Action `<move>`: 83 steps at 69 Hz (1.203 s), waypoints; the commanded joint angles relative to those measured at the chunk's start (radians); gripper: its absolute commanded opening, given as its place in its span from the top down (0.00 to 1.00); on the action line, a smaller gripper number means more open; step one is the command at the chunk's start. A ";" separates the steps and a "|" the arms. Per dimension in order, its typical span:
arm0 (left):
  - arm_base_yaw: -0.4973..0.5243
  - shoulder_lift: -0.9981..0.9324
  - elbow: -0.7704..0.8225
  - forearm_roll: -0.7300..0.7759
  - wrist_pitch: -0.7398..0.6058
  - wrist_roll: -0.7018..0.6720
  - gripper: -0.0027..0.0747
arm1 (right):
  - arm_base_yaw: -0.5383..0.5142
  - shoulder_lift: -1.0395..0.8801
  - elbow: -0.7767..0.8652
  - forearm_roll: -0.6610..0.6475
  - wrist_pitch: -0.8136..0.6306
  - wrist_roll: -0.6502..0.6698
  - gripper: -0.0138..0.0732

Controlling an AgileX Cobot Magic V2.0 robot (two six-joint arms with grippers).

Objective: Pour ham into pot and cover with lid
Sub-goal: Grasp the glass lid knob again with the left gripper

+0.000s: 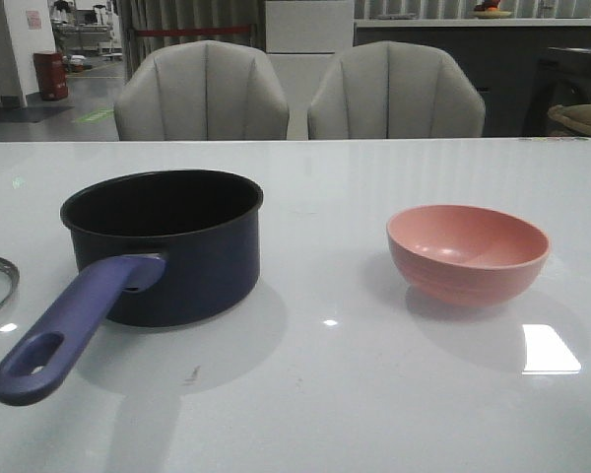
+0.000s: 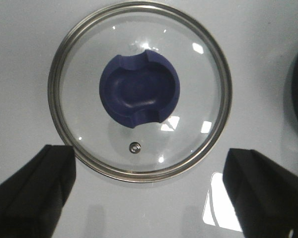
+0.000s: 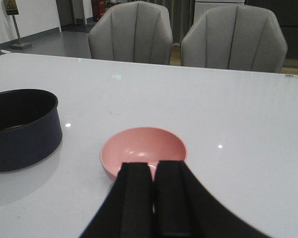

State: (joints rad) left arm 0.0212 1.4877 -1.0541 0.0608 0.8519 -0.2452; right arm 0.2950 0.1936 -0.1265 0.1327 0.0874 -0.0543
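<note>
Soft, even overhead light falls on the glossy white table [image 1: 374, 394], which shows small bright glints and one larger rectangular glare patch just in front of the pink bowl [image 1: 468, 251]. Faint shadows pool under the bowl and the pot [image 1: 167, 246]. The lid [image 2: 139, 91] glass sparkles with reflections. The room behind the bowl is dimmer and slightly soft.

text: none legible | floor sign [image 3: 10, 6]: yellow, marking too small to read | wall notice [image 1: 33, 19]: blurred, unreadable

Left gripper [image 2: 149, 198] hangs with its 2 fingers spread wide, right gripper [image 3: 153, 198] has fingers pressed together.
</note>
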 commanded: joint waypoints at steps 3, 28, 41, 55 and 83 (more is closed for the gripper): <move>0.007 0.046 -0.081 0.004 -0.015 -0.010 0.15 | 0.001 0.008 -0.029 -0.007 -0.076 -0.010 0.67; 0.033 0.218 -0.210 -0.025 0.017 -0.010 0.15 | 0.001 0.008 -0.029 -0.007 -0.076 -0.010 0.67; 0.055 0.266 -0.236 -0.025 0.046 -0.010 0.15 | 0.001 0.008 -0.029 -0.007 -0.076 -0.010 0.67; 0.052 0.305 -0.236 -0.029 0.063 -0.001 0.15 | 0.001 0.008 -0.029 -0.007 -0.076 -0.010 0.67; 0.052 0.331 -0.236 -0.029 0.051 0.022 0.38 | 0.001 0.008 -0.029 -0.007 -0.076 -0.010 0.67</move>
State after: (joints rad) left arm 0.0709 1.8607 -1.2612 0.0359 0.9221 -0.2336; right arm 0.2950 0.1936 -0.1265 0.1327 0.0874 -0.0543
